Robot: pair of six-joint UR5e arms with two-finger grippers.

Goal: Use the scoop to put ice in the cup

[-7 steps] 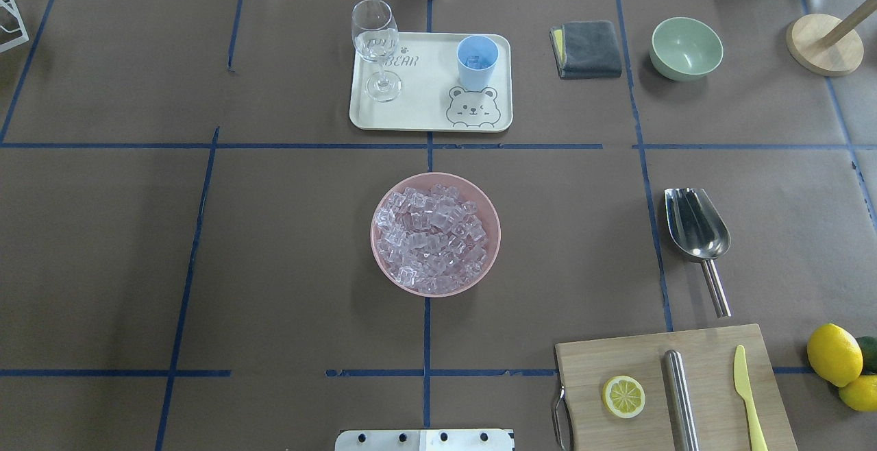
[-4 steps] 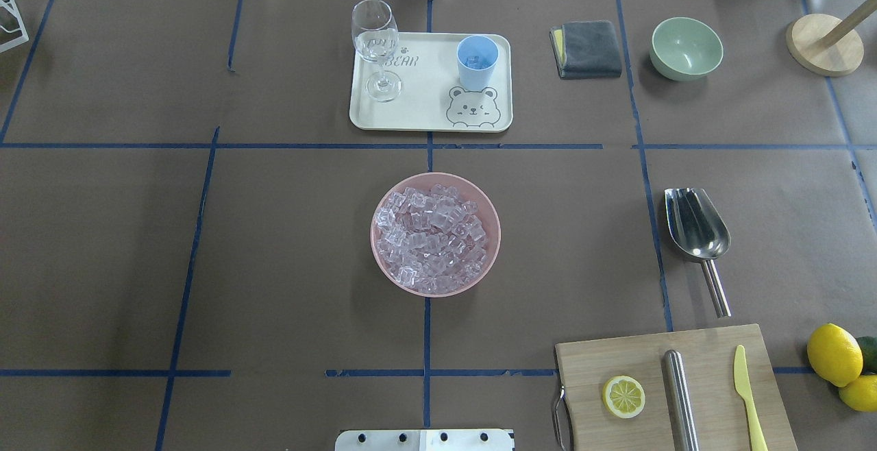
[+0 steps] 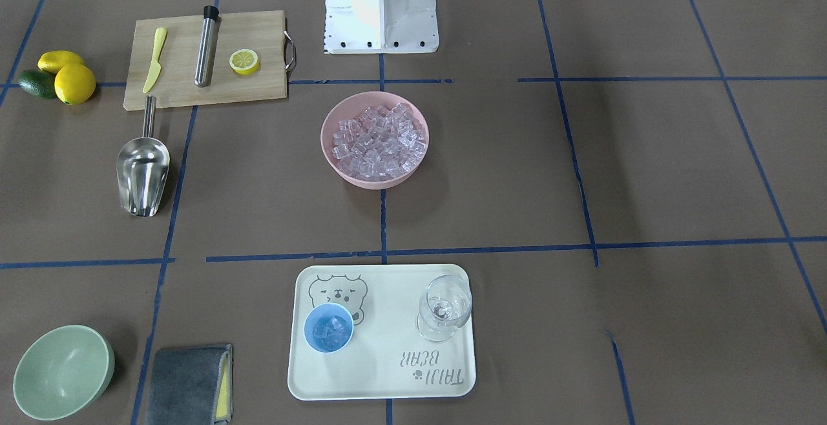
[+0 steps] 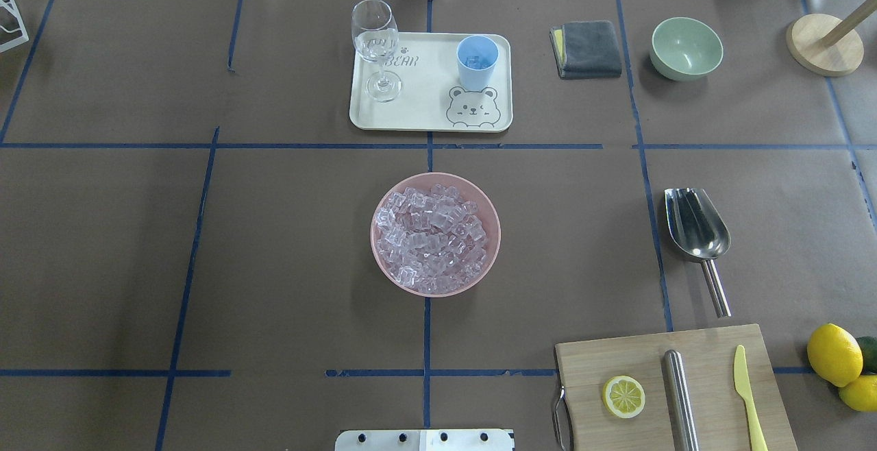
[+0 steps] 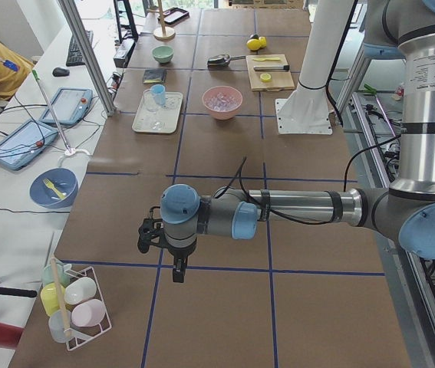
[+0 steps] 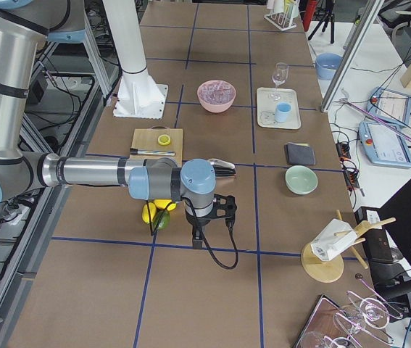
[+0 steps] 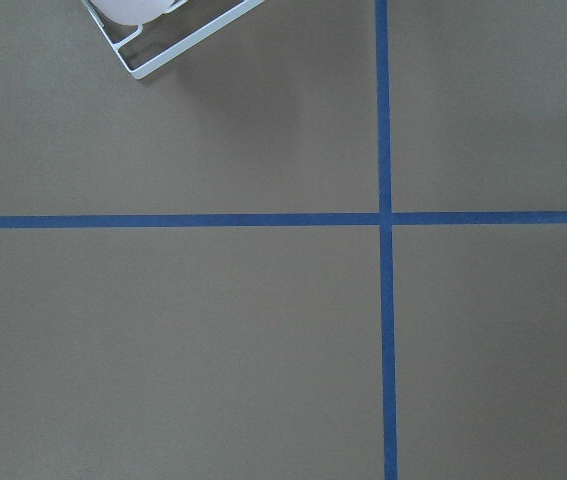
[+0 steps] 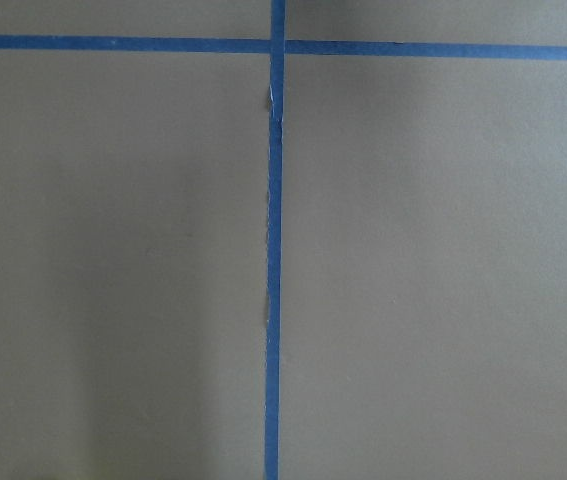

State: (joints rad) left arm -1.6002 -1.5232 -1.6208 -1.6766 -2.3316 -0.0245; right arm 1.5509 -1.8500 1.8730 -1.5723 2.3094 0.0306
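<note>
Brown table [image 4: 274,266] bears one cup [image 4: 477,60], one scoop [image 4: 695,228]; left tool [image 5: 179,272], right tool [image 6: 198,238]: cannot tell opening.

Ice [image 4: 434,235]: clear glassy cubes heaped in a pink bowl [image 4: 482,274] at mid-table, well apart from both grippers. A few more cubes lie inside the cup [image 4: 477,70].

Cup: small, light blue, upright on a cream tray [image 4: 418,112], farther from the grippers than the bowl.

Scoop [image 4: 695,223]: shiny steel, lying flat on the table with the trough up and the handle towards the robot. It is the closest of the three to the right gripper [image 6: 196,238] and well apart from the left gripper [image 5: 177,271].
</note>
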